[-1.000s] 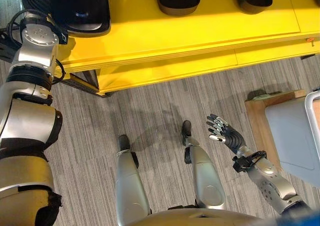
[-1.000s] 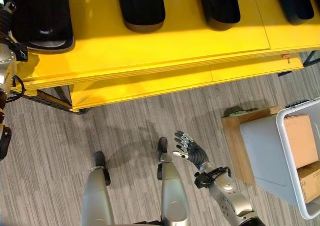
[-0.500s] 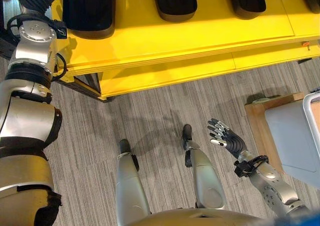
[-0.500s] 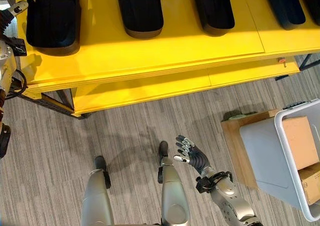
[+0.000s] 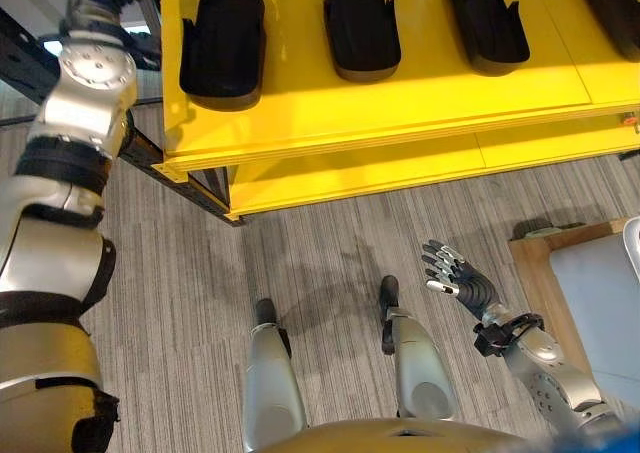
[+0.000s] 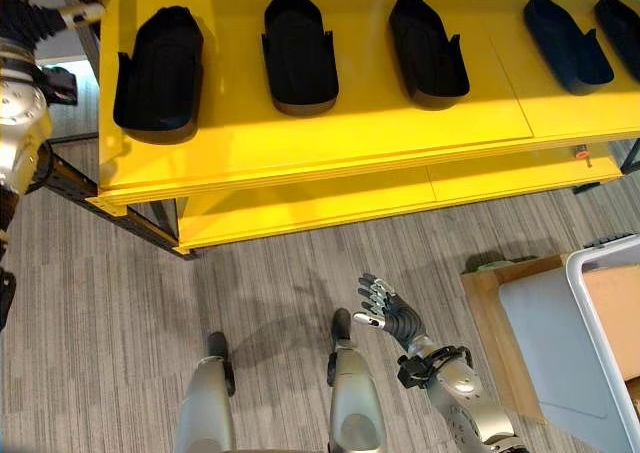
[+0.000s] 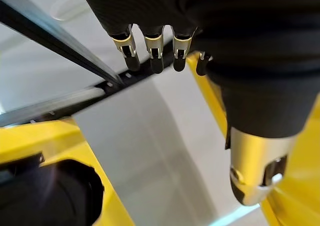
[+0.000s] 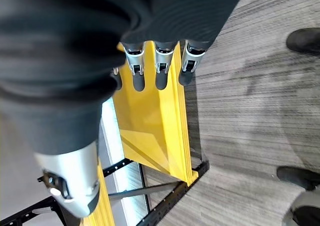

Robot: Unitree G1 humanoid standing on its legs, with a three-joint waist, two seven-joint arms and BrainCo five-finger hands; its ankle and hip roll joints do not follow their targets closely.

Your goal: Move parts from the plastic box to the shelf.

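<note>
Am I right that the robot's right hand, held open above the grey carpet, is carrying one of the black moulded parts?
Not quite: the right hand is open above the grey carpet but carries nothing, as the right eye view shows. The black moulded parts lie on the yellow shelf.

Bright, even overhead light. The yellow shelf (image 6: pixel 330 133) top shows a paler glare band across its middle; the lower tier sits in shade. Soft shadows on the floor (image 5: pixel 330 243). Both wrist views blur up close; straight shelf edges bow near frame borders.

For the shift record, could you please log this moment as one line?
right hand: open, empty, over floor | left hand: open, empty, by shelf end | black parts: on shelf | plastic box: right
</note>
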